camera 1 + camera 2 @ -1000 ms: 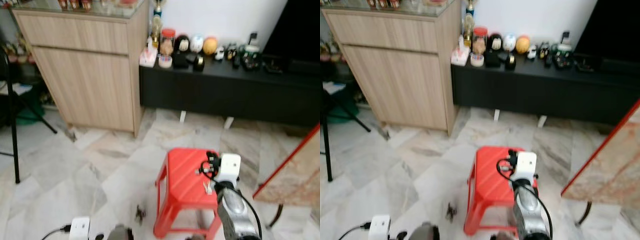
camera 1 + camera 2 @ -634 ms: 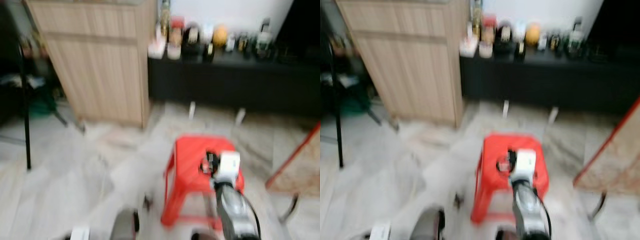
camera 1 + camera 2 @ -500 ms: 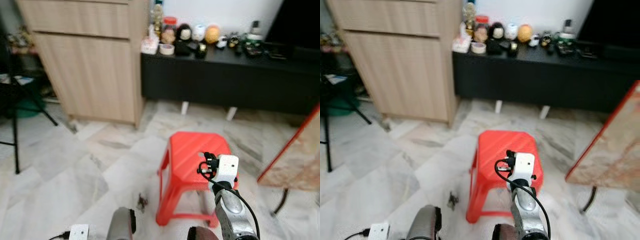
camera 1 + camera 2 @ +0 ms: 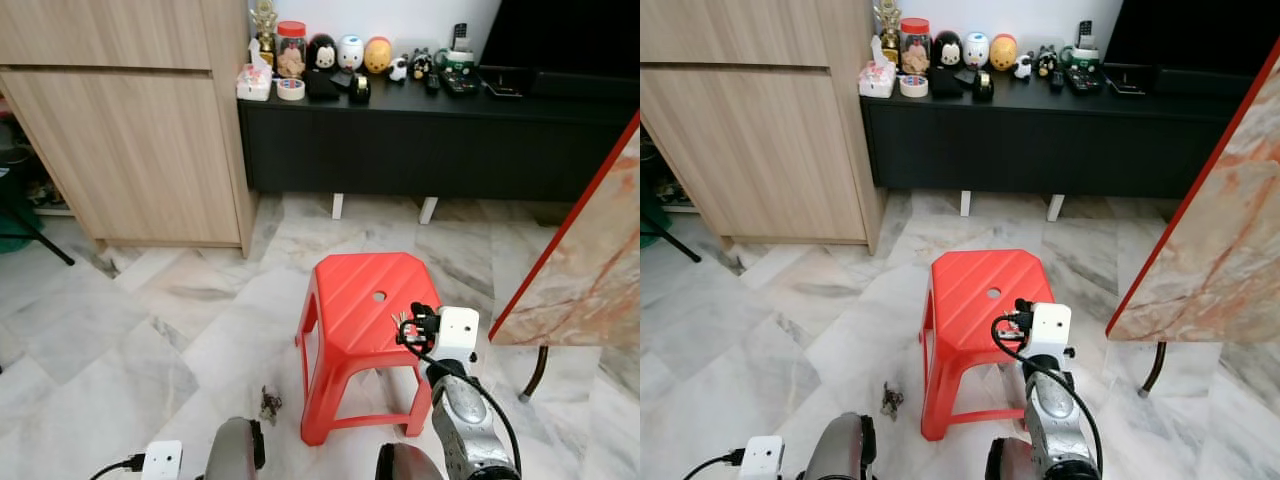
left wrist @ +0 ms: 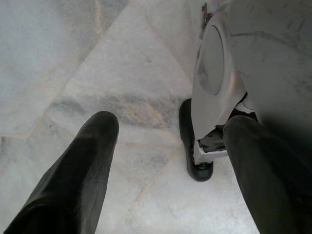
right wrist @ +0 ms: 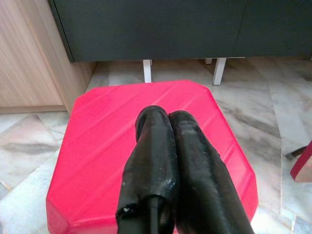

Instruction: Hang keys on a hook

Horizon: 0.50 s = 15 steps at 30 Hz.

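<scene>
- The red stool (image 4: 352, 296) stands at the centre of the head view on the marble floor (image 4: 120, 340). Half a second ago it sat a little further right and lower in the frame; the whole view has shifted, so the camera moved, not the stool.
- The view is sharp now, where it was smeared 0.6 s ago.
- The right end effector (image 4: 402, 322) hovers over the stool's right front part, just as in the earlier frames. In the wrist view its fingers (image 6: 155, 127) are pressed narrow together above the red seat.
- A small pale metallic bit shows at its tip, lower centre of the head view. It may be the keys (image 4: 398, 320), but it is too small to tell, and so is whether the fingers pinch it.
- The left end effector (image 5: 170, 131) hangs low with its fingers spread wide over the floor, beside the robot's own leg.
- A small dark object (image 4: 268, 404) lies on the floor left of the stool.
- The wooden cabinet (image 4: 130, 150) fills the upper left; the black desk (image 4: 420, 140) with figurines runs along the top.
</scene>
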{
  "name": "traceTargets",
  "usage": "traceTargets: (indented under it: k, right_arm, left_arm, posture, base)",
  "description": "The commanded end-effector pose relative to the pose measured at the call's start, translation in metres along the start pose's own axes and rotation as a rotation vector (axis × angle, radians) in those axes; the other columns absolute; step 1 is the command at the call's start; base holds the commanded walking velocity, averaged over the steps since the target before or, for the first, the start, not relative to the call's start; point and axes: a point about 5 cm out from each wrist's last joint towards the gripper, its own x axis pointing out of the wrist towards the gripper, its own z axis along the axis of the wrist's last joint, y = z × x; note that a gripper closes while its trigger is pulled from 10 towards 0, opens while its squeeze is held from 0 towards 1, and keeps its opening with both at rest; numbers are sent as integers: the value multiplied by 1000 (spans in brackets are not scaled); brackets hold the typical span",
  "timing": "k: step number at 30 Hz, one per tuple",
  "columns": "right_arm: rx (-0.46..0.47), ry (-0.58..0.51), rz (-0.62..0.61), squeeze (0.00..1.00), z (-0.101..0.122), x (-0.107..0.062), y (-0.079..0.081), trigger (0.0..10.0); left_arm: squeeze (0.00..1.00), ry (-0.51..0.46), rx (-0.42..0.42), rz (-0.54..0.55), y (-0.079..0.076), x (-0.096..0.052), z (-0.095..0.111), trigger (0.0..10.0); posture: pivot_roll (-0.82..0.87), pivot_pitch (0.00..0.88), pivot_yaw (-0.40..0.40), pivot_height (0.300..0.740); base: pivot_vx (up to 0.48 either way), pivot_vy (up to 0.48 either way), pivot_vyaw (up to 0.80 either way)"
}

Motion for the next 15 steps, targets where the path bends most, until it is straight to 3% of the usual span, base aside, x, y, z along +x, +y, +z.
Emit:
traceTargets:
  k: [1,15]
  right_arm:
    - [20,-6,-7,1000,0,-1,-1,10000]
    - [32,-4,-16,1000,-1,-1,0,10000]
  left_arm:
    - [0,20,-5,-9,-3,-1,-6,10000]
    - [0,-23,-72,7,-2,1,5,10000]
  posture:
    - [26,48,-77,586]
    - [27,61,-78,586]
  base:
    - [0,0,0]
    - [0,0,0]
